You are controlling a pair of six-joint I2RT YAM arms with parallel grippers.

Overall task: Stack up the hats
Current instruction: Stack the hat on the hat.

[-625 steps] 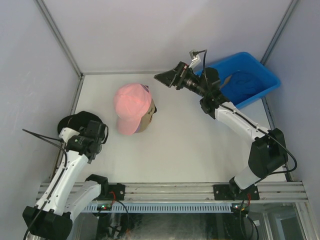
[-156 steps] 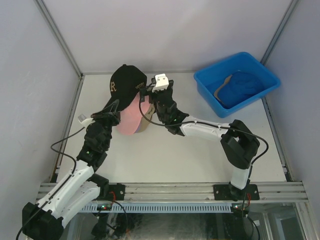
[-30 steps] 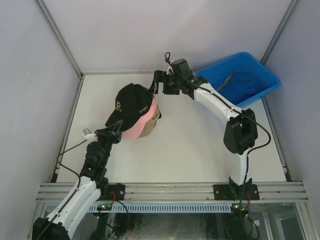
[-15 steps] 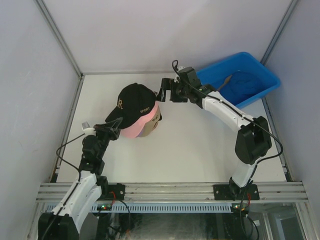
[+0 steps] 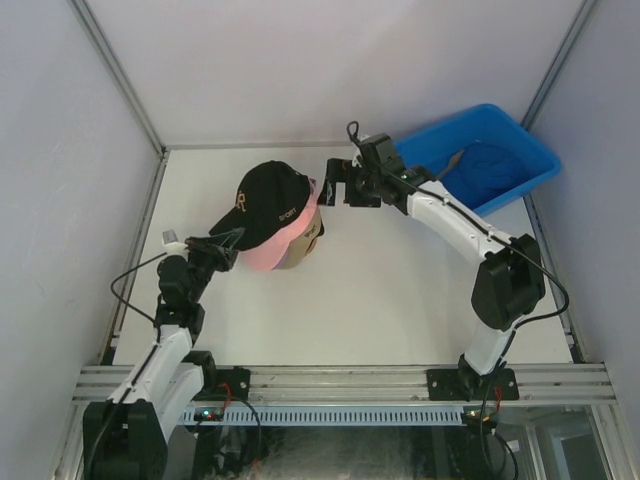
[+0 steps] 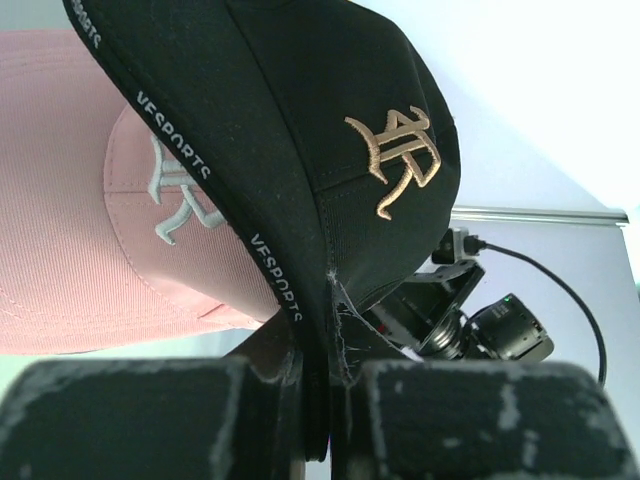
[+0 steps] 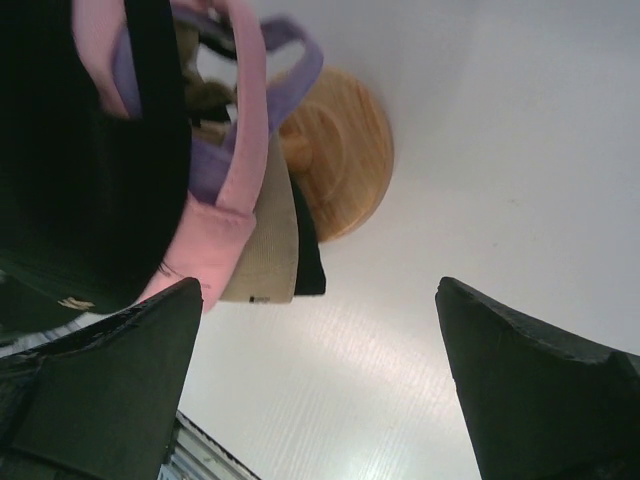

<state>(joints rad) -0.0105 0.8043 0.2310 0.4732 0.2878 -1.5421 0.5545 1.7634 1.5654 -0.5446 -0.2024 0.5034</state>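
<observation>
Hats (image 5: 278, 222) are sitting piled on your wooden stand (image 7: 338, 150) toward the far left of the table (image 5: 380, 300), the black cap (image 5: 270, 198) with its gold embroidered logo lying on top and tilting over the pink cap (image 5: 268, 256). Your left claw (image 5: 226, 243) is pinching the edge of the black cap's brim, its fingers pressed together on the fabric in the wrist view, where white lettering is running along the brim's edge. Beneath the pink one, a purple cap (image 7: 292, 60) and a tan cap (image 7: 268, 235) are showing in the right wrist view, hanging over the stand. Your right claw (image 5: 334, 187) is hovering just beside the far right side of the pile, fingers spread wide and gripping nothing. At the far right corner, a blue cap (image 5: 492, 165) is lying inside the blue bin (image 5: 450, 120), well apart from the stack
</observation>
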